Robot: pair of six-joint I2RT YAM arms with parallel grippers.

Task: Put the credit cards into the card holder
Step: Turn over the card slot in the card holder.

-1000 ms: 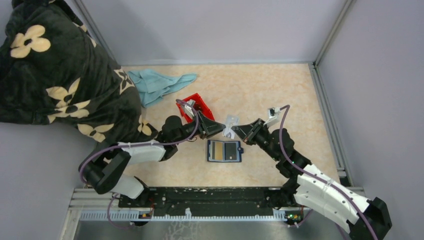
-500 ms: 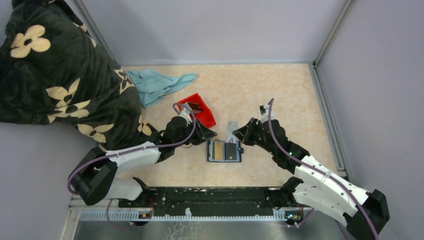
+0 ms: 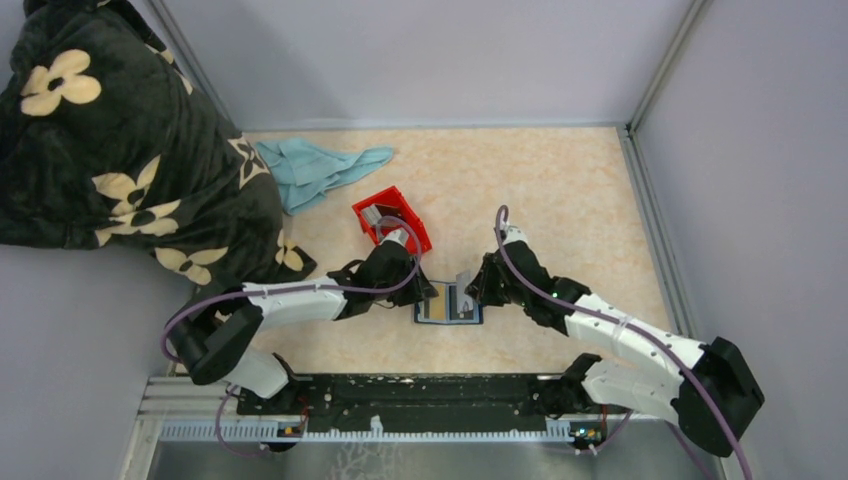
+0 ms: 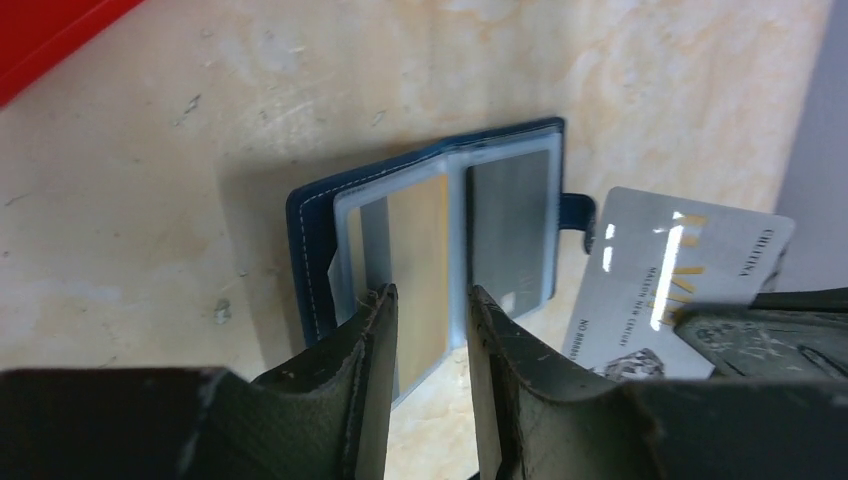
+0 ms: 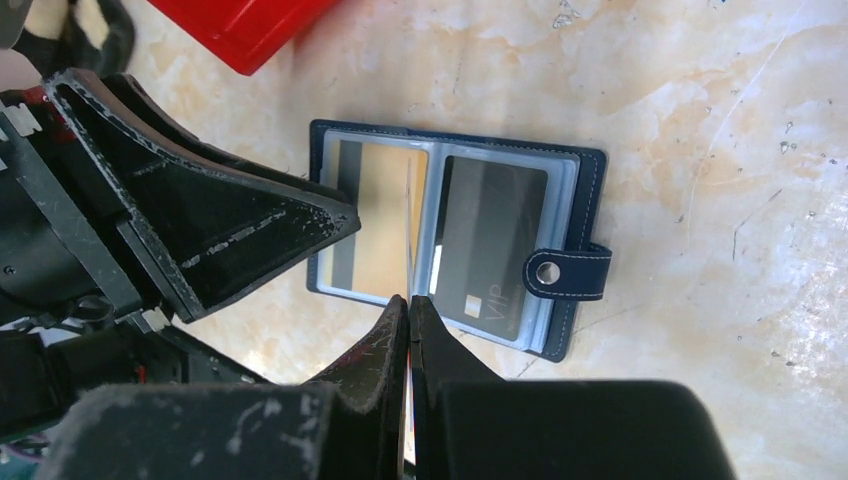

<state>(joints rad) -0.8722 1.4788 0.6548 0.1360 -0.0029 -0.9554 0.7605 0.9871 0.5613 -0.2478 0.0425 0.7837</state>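
Two grippers crowd one small holder (image 4: 452, 215), which lies open and flat on the table, just in front of the red bin (image 3: 392, 220). From the left, the left gripper (image 4: 432, 292) hangs over the holder's left page with its fingers a little apart and nothing between them. We cannot tell whether they press on the page. That page's sleeve holds a tan card (image 5: 380, 222) and the right one a dark card (image 5: 490, 240).

Above the right page stands a greyish-white card (image 4: 680, 270), edge down, pinched tight by the right gripper (image 5: 410, 300).

We see three risks. Both top sleeves look full, so the card may butt against plastic or a seated card instead of finding a mouth. If the left fingers are not pinning the holder, that push would slide it. The grippers are also close enough that a sideways correction could knock them together or twist the card in its pinch.
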